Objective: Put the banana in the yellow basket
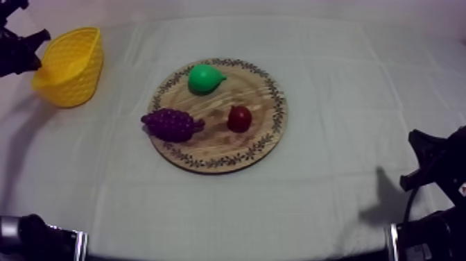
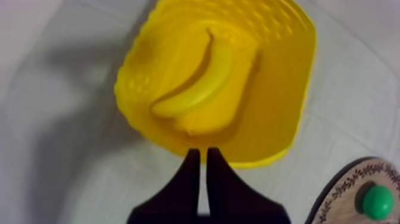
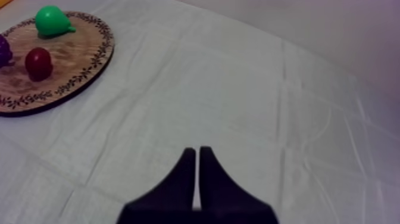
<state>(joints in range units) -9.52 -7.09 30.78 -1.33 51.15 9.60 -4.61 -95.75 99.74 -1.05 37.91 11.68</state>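
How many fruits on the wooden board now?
3: pear at the far edge of the wooden board, grapes on its left, small red fruit on its right. None seems hidden.

A green pear (image 1: pixel 205 78) lies farthest back of the three toy fruits, its narrow end pointing toward the top view's right. Nearer and to the left lies a purple bunch of grapes (image 1: pixel 171 125), its stem end turned toward a small red fruit (image 1: pixel 240 119) close by, not touching. The grey-white cloth (image 1: pixel 347 104) covering the surface shows faint creases.
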